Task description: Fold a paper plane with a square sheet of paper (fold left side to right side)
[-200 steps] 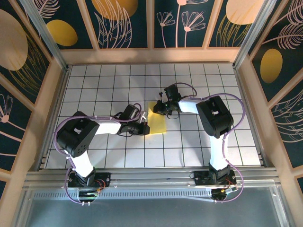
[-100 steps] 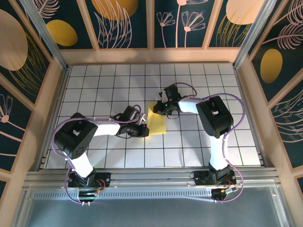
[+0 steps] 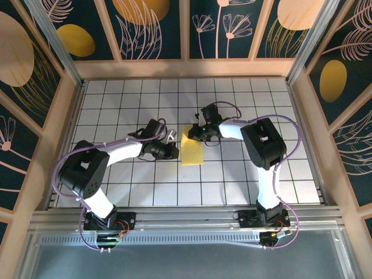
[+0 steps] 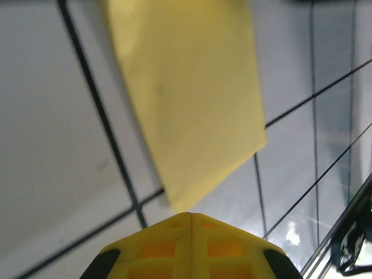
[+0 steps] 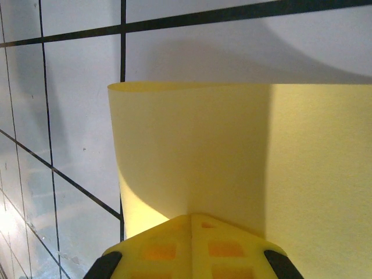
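On the white gridded bench (image 3: 116, 104), seen from above, the left pincer (image 3: 174, 152) lies low, jaws together and empty. It is just beside the left edge of the paper (image 3: 192, 151). The yellow paper sits mid-bench, doubled over into a narrow strip. In the right wrist view one side bulges in a soft curl and is not pressed flat. The right pincer (image 3: 196, 133), jaws together, rests at the paper's far edge, seemingly pinning it. Whether it nips a layer I cannot tell. The left-to-right fold looks laid over but not yet creased. The next move likely calls for the left pincer to press along the curl while the right keeps the layers aligned.
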Controlling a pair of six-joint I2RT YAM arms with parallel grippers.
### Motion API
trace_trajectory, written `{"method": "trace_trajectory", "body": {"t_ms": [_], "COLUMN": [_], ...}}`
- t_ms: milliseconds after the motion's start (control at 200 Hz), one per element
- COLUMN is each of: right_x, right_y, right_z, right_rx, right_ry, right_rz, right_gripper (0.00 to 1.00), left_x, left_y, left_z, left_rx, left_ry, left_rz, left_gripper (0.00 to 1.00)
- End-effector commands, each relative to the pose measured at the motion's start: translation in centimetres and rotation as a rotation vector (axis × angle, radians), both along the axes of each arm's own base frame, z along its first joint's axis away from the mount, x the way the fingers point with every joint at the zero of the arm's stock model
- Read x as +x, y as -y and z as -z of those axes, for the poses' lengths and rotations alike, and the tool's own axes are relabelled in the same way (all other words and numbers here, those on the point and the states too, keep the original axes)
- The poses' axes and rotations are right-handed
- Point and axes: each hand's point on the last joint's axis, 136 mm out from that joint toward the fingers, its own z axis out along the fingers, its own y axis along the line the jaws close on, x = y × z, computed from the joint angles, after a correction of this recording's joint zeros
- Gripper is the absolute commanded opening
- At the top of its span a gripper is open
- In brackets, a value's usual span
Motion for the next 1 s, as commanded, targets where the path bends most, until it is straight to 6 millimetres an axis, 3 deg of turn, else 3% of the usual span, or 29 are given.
{"method": "trace_trajectory", "body": {"t_ms": [0, 95, 130, 360, 615, 801, 991], "right_x": [-1.1, -1.1, -1.1, -1.3, -0.8, 0.4, 0.2], "right_y": [2.1, 2.0, 1.9, 1.9, 1.2, 0.2, 0.8], "right_z": [3.8, 3.9, 4.0, 4.1, 3.0, -0.3, -4.1], "right_rx": [-0.151, -0.151, -0.151, -0.154, -0.128, -0.072, -0.048], "right_ry": [-0.058, -0.059, -0.058, -0.063, -0.046, 0.011, 0.084], "right_rz": [0.031, 0.032, 0.030, 0.027, 0.016, 0.008, 0.026], "right_gripper": [0.00, 0.00, 0.00, 0.00, 0.00, 0.00, 0.17], "left_x": [0.9, 1.2, 2.2, 2.2, 1.7, 1.0, 0.7], "left_y": [0.8, 1.3, 2.2, 3.8, 2.9, 2.4, 2.2], "left_z": [1.4, 2.4, 1.7, 2.8, 4.3, 5.7, 6.2], "left_rx": [0.015, 0.005, -0.026, -0.036, 0.035, 0.089, 0.104], "left_ry": [-0.026, -0.043, -0.024, -0.046, -0.065, -0.083, -0.097], "left_rz": [0.018, 0.018, 0.021, 0.053, 0.035, 0.032, 0.008], "left_gripper": [0.01, 0.01, 0.01, 0.01, 0.01, 0.01, 0.01]}}
